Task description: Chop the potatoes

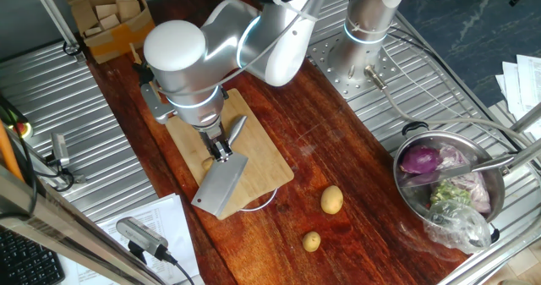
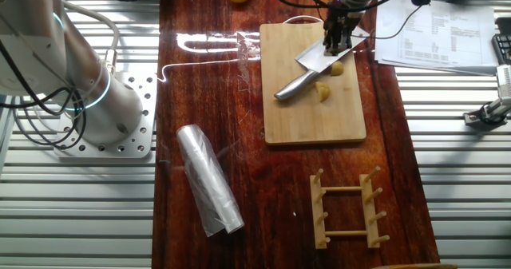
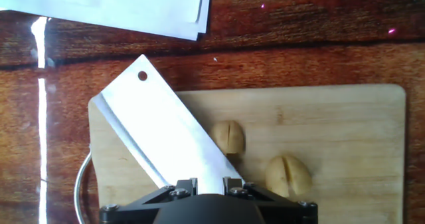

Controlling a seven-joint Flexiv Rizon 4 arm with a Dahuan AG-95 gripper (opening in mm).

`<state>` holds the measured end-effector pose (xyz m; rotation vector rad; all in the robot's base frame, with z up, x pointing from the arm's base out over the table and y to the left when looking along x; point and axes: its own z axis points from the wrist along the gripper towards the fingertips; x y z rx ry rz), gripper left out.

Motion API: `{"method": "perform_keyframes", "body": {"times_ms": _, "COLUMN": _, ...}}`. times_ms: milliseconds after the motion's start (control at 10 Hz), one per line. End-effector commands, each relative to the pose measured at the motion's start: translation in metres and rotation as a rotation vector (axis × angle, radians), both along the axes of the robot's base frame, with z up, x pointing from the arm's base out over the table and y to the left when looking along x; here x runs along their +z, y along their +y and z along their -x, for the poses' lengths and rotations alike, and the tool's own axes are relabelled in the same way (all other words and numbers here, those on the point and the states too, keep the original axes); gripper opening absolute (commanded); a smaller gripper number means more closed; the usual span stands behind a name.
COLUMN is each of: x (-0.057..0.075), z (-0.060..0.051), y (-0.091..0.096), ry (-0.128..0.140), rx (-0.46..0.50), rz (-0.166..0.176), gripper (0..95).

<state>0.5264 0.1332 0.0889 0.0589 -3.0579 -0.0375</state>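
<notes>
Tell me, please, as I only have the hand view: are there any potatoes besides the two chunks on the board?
Observer: Yes. Two whole potatoes lie on the table, off the cutting board.
Operator: Where does the cleaver's handle point?
Observer: The handle slants out over the board, passing close to one of the potato chunks. The gripper is hovering over the cleaver near where blade and handle meet.
Operator: Is anything else nearby?
Observer: A steel bowl holding a red onion and other vegetables stands on the metal surface beyond the whole potatoes.
</notes>
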Motion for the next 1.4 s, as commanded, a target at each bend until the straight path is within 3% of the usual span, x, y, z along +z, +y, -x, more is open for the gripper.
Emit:
{"method": "perform_keyframes", "body": {"times_ms": 100, "x": 0.014, "z": 0.003, "y": -0.01, "ry": 0.001, "rx": 0.05, "rz": 0.004, "gripper": 19.0}}
{"method": "perform_keyframes", "body": {"times_ms": 200, "x": 0.022, "z": 0.005, "y": -0.014, "ry": 0.0, "rx": 0.07, "rz": 0.003, "gripper": 19.0}}
{"method": "perform_keyframes", "body": {"times_ms": 300, "x": 0.033, "z": 0.007, "y": -0.014, "ry": 0.0, "rx": 0.078, "rz": 0.004, "gripper": 0.0}}
{"method": "perform_keyframes", "body": {"times_ms": 600, "x": 0.033, "z": 0.007, "y": -0.014, "ry": -0.025, "rx": 0.034, "rz": 0.007, "gripper": 0.0}}
{"method": "perform_keyframes", "body": {"times_ms": 900, "x": 0.033, "z": 0.007, "y": -0.014, "ry": -0.024, "rx": 0.008, "rz": 0.027, "gripper": 0.0}}
{"method": "perform_keyframes", "body": {"times_ms": 1000, "x": 0.038, "z": 0.01, "y": -0.03, "ry": -0.001, "rx": 0.051, "rz": 0.032, "gripper": 0.0}}
{"method": "perform_keyframes", "body": {"times_ms": 1400, "x": 0.047, "z": 0.015, "y": -0.055, "ry": -0.002, "rx": 0.093, "rz": 0.026, "gripper": 0.0}}
